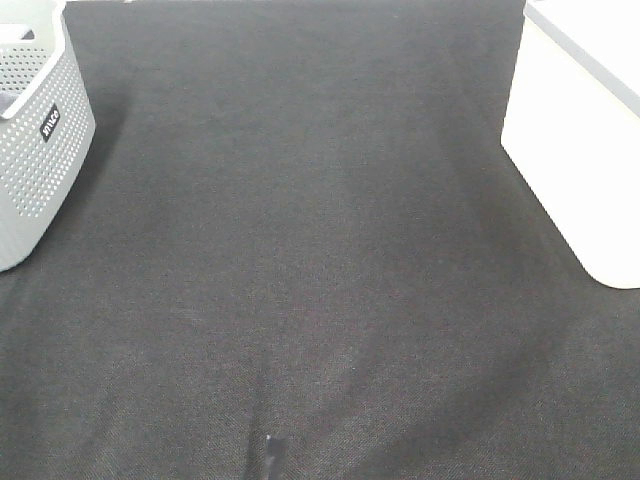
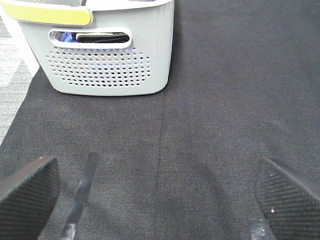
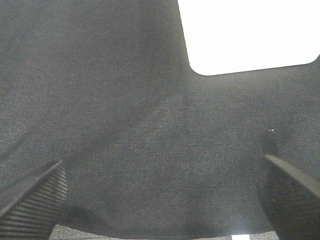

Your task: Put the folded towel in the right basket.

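No folded towel lies on the black cloth in any view. In the left wrist view a dark folded cloth [image 2: 102, 37] shows through the handle slot of the grey perforated basket [image 2: 107, 70]; I cannot tell whether it is the towel. The same basket stands at the far left of the exterior view [image 1: 35, 140]. The right basket is white and stands at the far right [image 1: 580, 130]; it is overexposed in the right wrist view [image 3: 245, 35]. My left gripper [image 2: 157, 200] is open and empty over the cloth, short of the grey basket. My right gripper [image 3: 162, 197] is open and empty, short of the white basket.
A black cloth [image 1: 300, 230] covers the table between the two baskets. A thin dark tip [image 1: 272, 450] pokes in at the bottom edge of the exterior view. The cloth's edge and a grey floor [image 2: 12, 85] show beside the grey basket.
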`<state>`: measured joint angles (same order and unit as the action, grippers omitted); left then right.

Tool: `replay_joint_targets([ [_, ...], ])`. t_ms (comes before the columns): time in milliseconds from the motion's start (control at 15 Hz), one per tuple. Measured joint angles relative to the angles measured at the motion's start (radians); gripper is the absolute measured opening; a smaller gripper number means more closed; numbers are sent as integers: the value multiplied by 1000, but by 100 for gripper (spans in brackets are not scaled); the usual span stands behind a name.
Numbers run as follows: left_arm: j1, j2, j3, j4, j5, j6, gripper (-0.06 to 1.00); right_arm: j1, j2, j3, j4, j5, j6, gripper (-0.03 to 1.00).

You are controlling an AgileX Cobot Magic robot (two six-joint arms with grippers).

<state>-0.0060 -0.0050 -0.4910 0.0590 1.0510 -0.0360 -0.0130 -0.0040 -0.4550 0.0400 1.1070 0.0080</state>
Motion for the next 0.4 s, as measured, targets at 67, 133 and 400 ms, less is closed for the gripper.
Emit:
replay_joint_targets([
  [67, 0, 0, 0, 0, 0, 0, 99, 0, 0, 0, 0, 0, 0, 98],
  [133, 0, 0, 0, 0, 0, 0, 99, 0, 0, 0, 0, 0, 0, 98],
  [400, 0, 0, 0, 0, 0, 0, 99, 0, 0, 0, 0, -1, 0, 98],
])
